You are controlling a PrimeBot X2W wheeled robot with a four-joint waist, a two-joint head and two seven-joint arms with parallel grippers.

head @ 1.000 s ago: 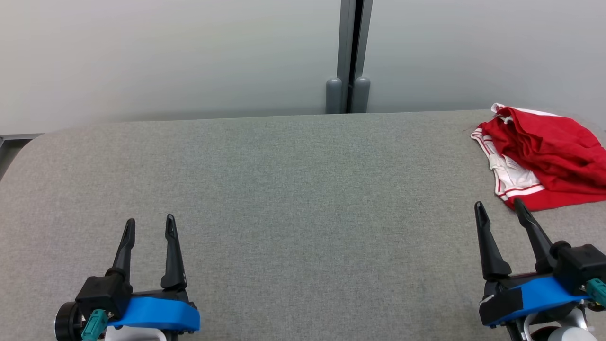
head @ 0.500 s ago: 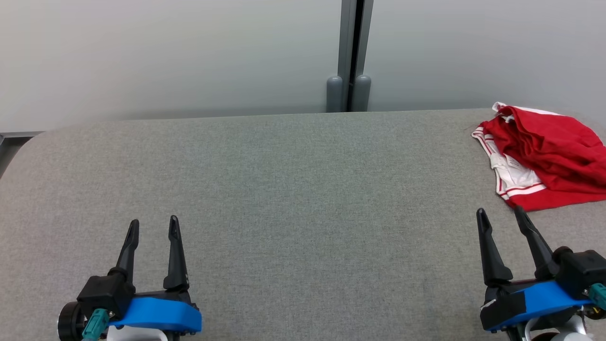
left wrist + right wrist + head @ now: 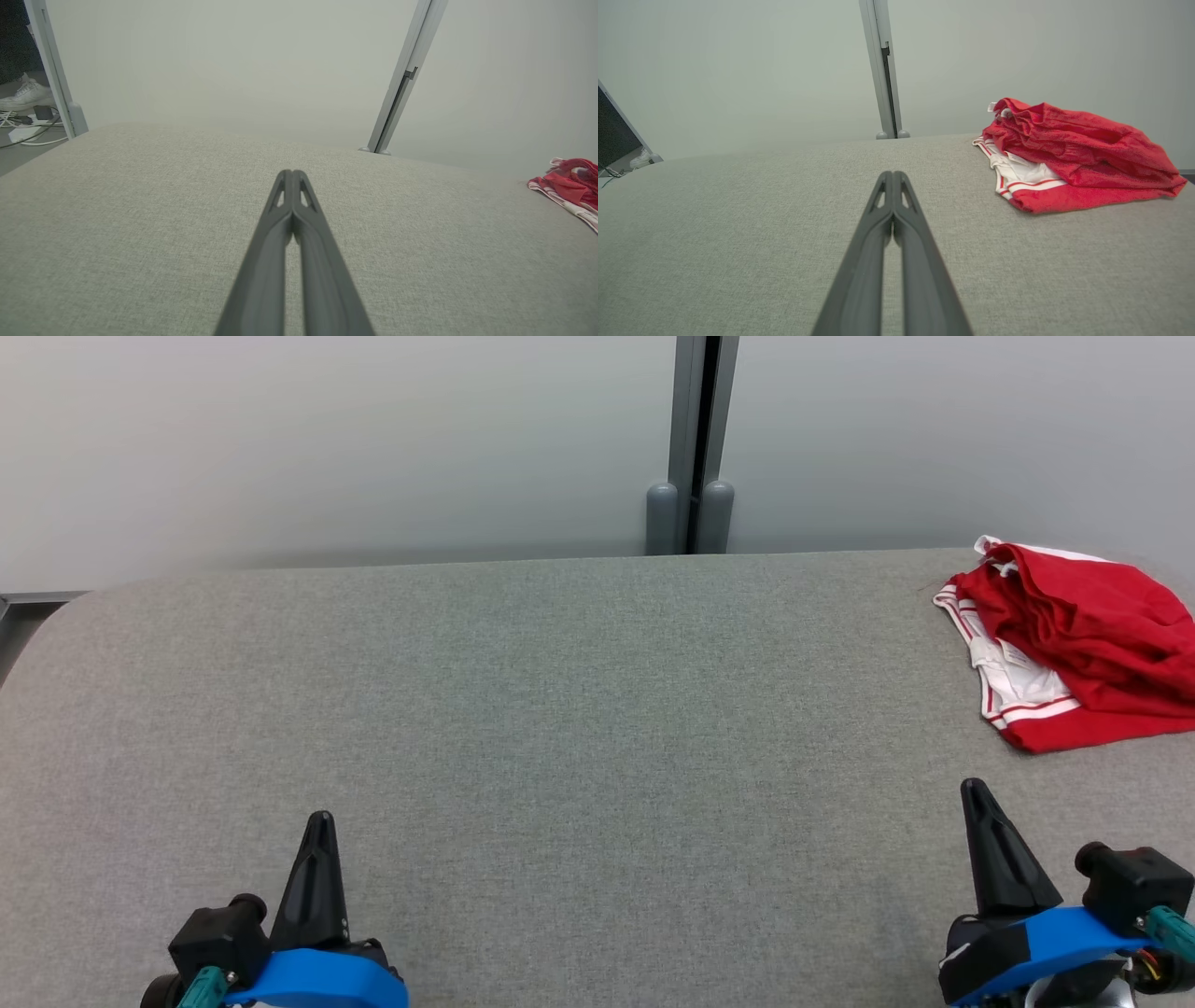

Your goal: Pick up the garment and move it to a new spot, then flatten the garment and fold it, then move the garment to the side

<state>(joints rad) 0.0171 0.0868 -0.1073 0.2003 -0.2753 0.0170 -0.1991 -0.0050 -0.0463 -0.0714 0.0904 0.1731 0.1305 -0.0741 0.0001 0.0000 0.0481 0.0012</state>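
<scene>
left tool (image 3: 318, 819), right tool (image 3: 974, 788): fingers pressed together, empty, over table (image 3: 597, 709). garment (image 3: 1092, 625) bunched at table's far right, ahead of right tool. recommended: open right tool before reach, pinch raised fold

Head cam high, wrist cams low.

closed left pincer (image 3: 293, 175), grey table (image 3: 140, 210), red garment (image 3: 567, 186)

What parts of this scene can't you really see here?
- Garment: the head view's right edge cuts it off, and crumpling hides its shape.
- Shoe: the left wrist view's left edge cuts off its end.
- Dark panel: right wrist view, cropped at the left edge, unidentifiable.
</scene>
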